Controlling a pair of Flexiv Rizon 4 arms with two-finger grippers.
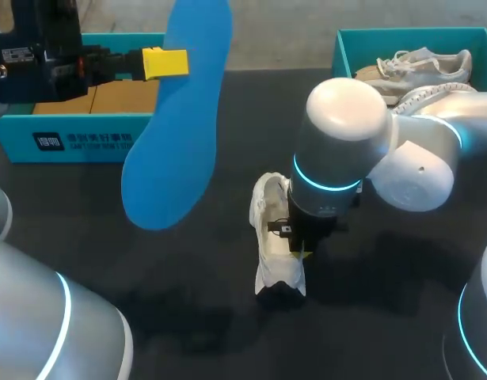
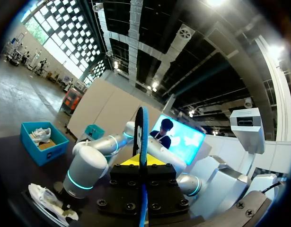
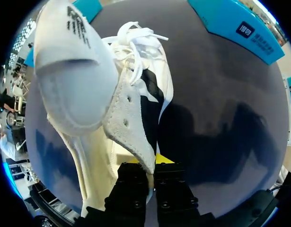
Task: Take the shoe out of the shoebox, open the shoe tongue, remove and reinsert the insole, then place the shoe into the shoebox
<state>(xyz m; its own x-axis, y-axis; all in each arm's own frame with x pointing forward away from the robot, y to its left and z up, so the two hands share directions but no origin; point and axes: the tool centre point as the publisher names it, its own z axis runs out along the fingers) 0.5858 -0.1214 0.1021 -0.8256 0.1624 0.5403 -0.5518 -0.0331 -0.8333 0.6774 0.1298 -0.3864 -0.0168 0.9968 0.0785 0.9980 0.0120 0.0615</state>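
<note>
Standing on the dark counter [image 1: 370, 317]: white shoe [image 1: 267, 214], upper pinched by right claw [image 1: 301, 253], which sits largely hidden beneath its wrist. Aloft, blue insole [image 1: 176, 142] clamped in left claw [image 1: 165, 63], far finger concealed behind it.

The shoe [image 1: 276, 241] is seen to be made of white woven cloth, with a rough, suede-like panel [image 3: 128, 125] pierced by small holes, a smooth matt padded tongue [image 3: 72, 71] and flat cloth laces [image 3: 136, 35]. The insole [image 1: 176, 119], up and to the left of the shoe, is shown as smooth, matt blue foam. A dark matt table [image 1: 188, 317] is seen under the shoe. The shoebox [image 1: 77, 141], beyond the shoe to the left, is made of teal card, plain brown inside. The right arm [image 1: 346, 119] above the shoe is clad in glossy white plastic.
</note>
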